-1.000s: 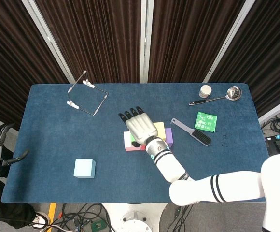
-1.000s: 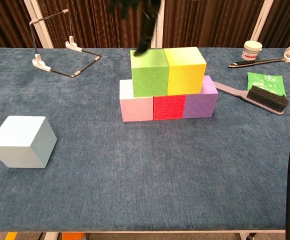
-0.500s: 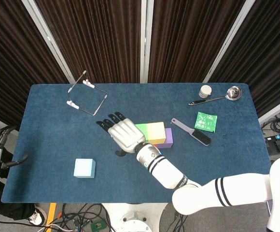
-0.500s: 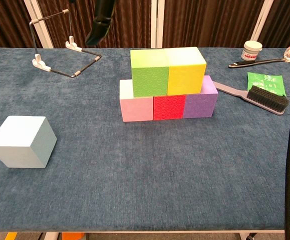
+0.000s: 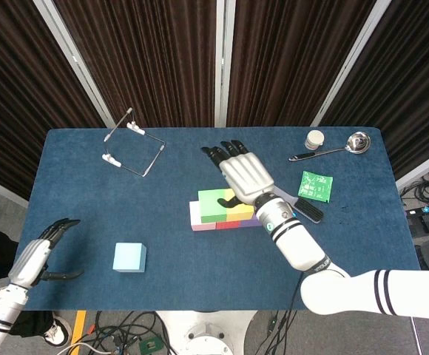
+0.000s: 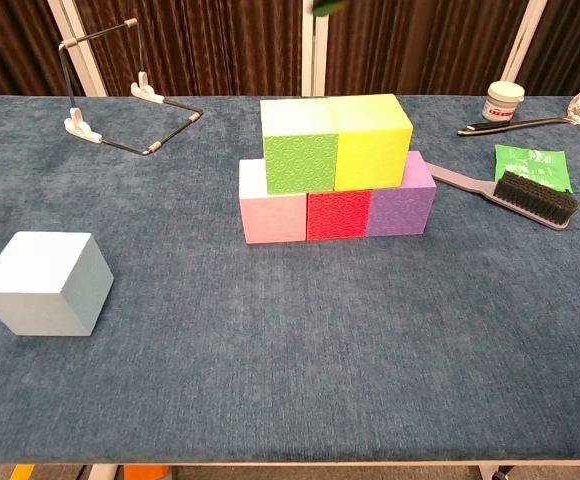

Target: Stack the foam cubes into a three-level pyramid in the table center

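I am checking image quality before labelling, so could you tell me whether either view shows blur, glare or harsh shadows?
Head view: evenly lit, sharp, only soft shadows beside the light blue cube. Chest view: textures on the green cube read crisply; a blurred green-tinged shape crosses the top edge, unidentifiable; glare on the green cube's top.

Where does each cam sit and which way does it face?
Head view: high above the near table edge, looking steeply down on the whole table; shows the right hand with fingers spread over the block stack, and the left hand open at the near-left edge.
Chest view: low at the near edge, looking obliquely down across the table toward the curtains; almost none of the robot's body shows.
Shared: block stack, light blue cube, brush, wire stand.
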{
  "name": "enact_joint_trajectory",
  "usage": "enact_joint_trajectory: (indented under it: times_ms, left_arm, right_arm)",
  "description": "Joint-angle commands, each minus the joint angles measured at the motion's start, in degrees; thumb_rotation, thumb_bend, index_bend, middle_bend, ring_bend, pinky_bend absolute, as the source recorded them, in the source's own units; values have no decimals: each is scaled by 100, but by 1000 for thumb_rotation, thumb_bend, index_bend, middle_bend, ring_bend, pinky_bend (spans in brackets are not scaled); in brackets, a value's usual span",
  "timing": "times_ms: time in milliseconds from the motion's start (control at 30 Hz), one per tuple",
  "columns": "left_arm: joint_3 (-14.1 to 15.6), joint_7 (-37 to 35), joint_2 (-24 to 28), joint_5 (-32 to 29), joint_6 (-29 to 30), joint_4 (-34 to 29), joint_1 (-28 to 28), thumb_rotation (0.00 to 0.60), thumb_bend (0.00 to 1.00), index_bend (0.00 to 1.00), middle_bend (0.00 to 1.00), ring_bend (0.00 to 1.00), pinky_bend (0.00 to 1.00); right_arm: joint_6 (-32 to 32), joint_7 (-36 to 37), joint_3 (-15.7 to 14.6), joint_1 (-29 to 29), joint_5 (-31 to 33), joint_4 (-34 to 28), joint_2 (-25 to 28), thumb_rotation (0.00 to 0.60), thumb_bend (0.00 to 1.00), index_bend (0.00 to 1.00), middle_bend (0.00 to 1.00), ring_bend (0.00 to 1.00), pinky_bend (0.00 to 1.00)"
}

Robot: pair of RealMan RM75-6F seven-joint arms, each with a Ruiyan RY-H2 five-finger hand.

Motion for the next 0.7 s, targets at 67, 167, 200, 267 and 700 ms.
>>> enact_joint_trajectory:
  times_ms: [67,167,200,267,700]
  left_arm:
    - [-77,722,-546,-142,-185,-372,-101,600,62,94,125,26,104]
    - [-80,1015,-779,-234,-403,-431,-191,600,62,68,96,26,104]
    - [-117,1144,-884,-276,-442,-441,-224,600,62,64,87,26,104]
    - [-207,1432,-1068,-333,-442,-374,-266,600,63,62,84,26,104]
    - [-271,2224,-1401,-938,-909,-479,-432,600,63,61,119,25,104]
  right_arm:
    - [-288,534,-171,-500,-415,148,337,600,120,0,115,0,0]
    - [-464,802,-228,-743,-658,161,547,600,120,0,110,0,0]
    - [-536,931,-242,-848,-767,175,631,600,120,0,107,0,0]
    - [-629,1146,-249,-1006,-930,212,735,600,120,0,103,0,0]
    - [-1043,2253,-214,-1795,-1929,479,1202,600,120,0,102,0,0]
